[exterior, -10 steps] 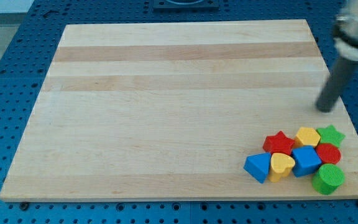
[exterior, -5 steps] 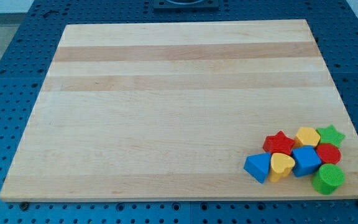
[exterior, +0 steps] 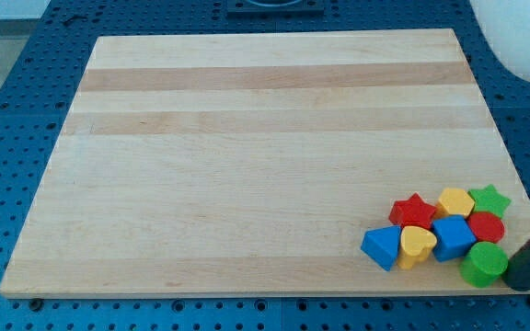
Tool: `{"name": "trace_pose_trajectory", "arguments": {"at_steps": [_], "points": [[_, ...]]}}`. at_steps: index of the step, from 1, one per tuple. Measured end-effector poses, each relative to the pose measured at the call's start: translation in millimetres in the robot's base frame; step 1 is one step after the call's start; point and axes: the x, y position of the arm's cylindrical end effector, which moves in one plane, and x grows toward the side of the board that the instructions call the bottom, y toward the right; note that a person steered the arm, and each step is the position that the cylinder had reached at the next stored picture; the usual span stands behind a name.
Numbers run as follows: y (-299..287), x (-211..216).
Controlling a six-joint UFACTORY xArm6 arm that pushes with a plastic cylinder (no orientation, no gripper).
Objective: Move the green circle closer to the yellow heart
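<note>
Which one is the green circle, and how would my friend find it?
Look at the wooden board's corner at the view's bottom right, where all the blocks huddle together. The green circle is the lowest, rightmost block there, just below the red round block. It is round and flat-topped, unlike the pointy green star, and my tip sits right beside it.

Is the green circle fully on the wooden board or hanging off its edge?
On the board: the green circle sits inside the board at its bottom-right corner, my tip just to its right.
</note>
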Motion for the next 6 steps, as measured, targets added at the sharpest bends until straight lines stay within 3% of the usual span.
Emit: {"name": "trace_pose_trajectory", "arguments": {"at_steps": [2, 4, 5, 6], "points": [[-38.6, -0.4], [-42.0, -0.5], [-91.6, -2.2], [-215.3, -76.1]]}}
